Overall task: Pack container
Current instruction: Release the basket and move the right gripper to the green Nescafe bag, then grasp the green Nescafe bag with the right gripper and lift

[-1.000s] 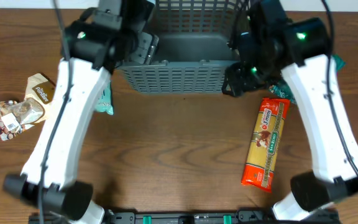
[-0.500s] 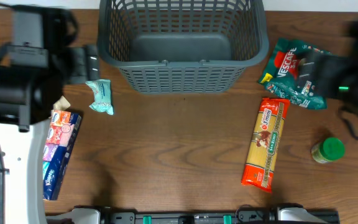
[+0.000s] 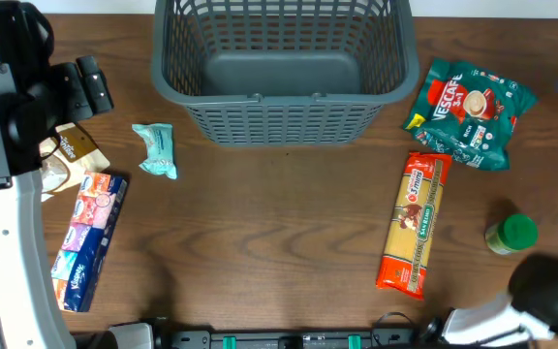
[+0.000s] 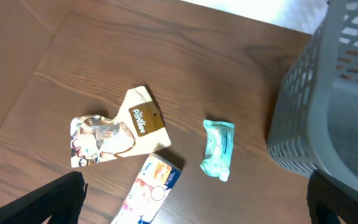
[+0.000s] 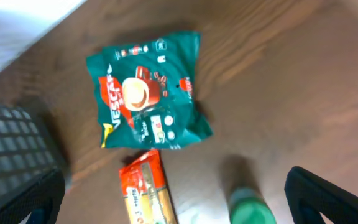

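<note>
Basket (image 3: 284,97) sits at the far middle of the table (image 3: 279,213), upright, mouth up; that's my container. My left gripper (image 3: 83,85) hangs over the far left of the table, well clear of the basket. In the left wrist view its fingers (image 4: 55,199) sit at the two bottom corners, spread wide, gripping nothing. My right gripper (image 5: 173,183) is off at the right side, fingers likewise wide apart with nothing between them.

Left side clutter: teal packet (image 3: 156,150) near the basket's front left corner, not touching it. A brown snack pouch (image 3: 66,155) is further left, partly under my arm from overhead. The blue-pink tissue pack (image 3: 87,240) lies just beside the pouch, on the near side.

Right side: green Nescafe bag (image 3: 473,111) just beside the basket's right wall. An orange pasta pack (image 3: 415,223) lies lengthwise on the near side of the bag, its far end at the bag's edge. A green-lidded jar (image 3: 511,234) stands to the right of the pasta, apart from it.
</note>
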You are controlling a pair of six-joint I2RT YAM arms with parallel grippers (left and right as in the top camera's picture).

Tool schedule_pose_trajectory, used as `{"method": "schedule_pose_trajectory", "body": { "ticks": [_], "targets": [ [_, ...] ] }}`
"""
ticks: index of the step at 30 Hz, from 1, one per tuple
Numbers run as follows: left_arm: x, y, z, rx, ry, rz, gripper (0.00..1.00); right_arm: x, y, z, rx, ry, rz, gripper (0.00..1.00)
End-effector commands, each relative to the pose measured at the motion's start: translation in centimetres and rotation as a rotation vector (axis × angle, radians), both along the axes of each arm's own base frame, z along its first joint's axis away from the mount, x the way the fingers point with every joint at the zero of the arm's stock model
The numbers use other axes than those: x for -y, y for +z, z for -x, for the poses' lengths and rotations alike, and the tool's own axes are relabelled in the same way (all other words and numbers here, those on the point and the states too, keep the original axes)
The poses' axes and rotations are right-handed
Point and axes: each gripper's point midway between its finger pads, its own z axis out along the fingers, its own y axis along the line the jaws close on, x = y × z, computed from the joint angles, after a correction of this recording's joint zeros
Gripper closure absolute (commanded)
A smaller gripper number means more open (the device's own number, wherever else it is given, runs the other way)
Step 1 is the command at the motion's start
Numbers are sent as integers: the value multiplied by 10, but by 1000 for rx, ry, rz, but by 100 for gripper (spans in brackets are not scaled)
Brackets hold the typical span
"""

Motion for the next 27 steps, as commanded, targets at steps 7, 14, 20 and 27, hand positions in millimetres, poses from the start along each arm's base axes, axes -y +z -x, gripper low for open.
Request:
{"method": "schedule_pose_trajectory", "body": {
  "ticks": [7, 14, 20, 27],
  "targets": [
    [3, -10, 5, -53, -33, 1, 1, -2, -116, -57, -51, 364, -196, 1],
    [3, -10, 6, -57, -33, 1, 2, -4, -196, -67, -126, 430, -319, 1],
    [8, -10, 5, -57, -49, 1, 1, -6, -241, -70, -156, 452, -378, 1],
    [23, -10, 3, -57, -93, 0, 1, -20, -275, -83, -138, 484, -433, 1]
  ]
}}
